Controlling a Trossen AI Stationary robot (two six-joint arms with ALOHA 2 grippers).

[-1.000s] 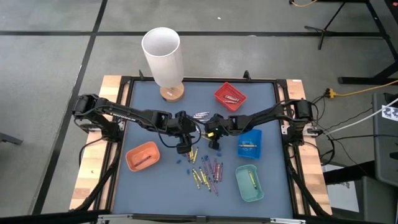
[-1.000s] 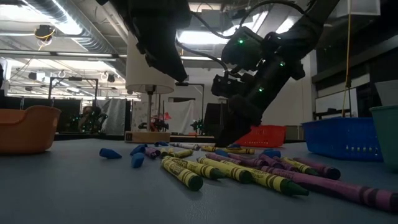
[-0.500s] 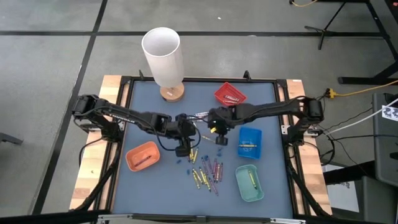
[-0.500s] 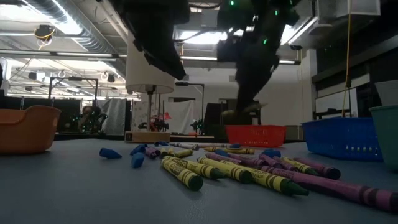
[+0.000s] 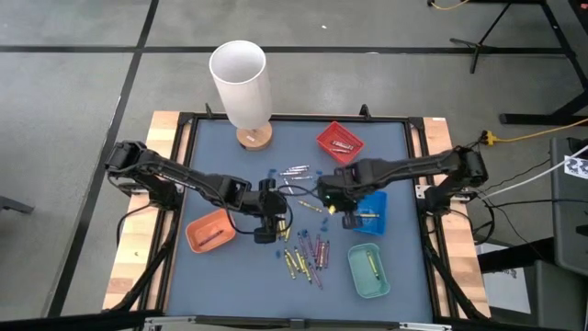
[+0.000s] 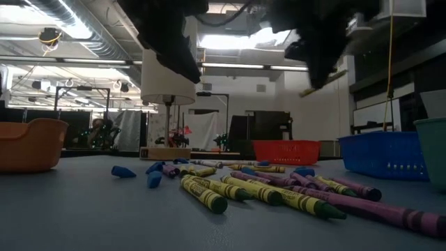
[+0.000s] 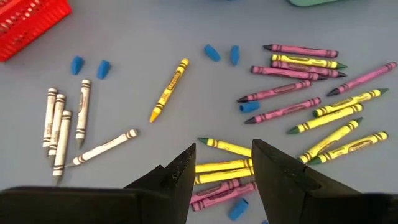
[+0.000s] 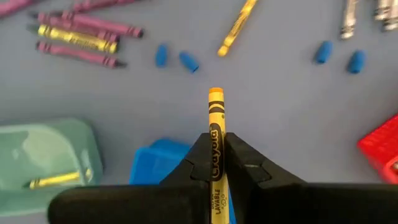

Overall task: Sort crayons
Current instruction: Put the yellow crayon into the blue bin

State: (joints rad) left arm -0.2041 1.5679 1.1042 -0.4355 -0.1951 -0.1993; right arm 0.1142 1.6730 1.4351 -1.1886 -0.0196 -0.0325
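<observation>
Right gripper [image 8: 216, 146] closed on gold-orange crayon [image 8: 215, 118], carried above blue tray [image 5: 371, 208]. Left gripper [image 7: 222, 163] open over loose crayons [image 7: 298, 81] on table. Light, stiff, brittle, smooth wrapper: grip mid-shaft, across width.

Right gripper [image 8: 216, 163] pinched tight (raised), left gripper [image 7: 222, 163] spread.

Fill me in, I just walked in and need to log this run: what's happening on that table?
Two dark robot arms are sorting crayons into small trays. The right gripper is shut on a gold-orange crayon, held in the air beside the blue tray. The left gripper hangs open above the loose pile of yellow and purple-pink crayons. The red tray, orange tray and green tray each already hold crayons.
</observation>
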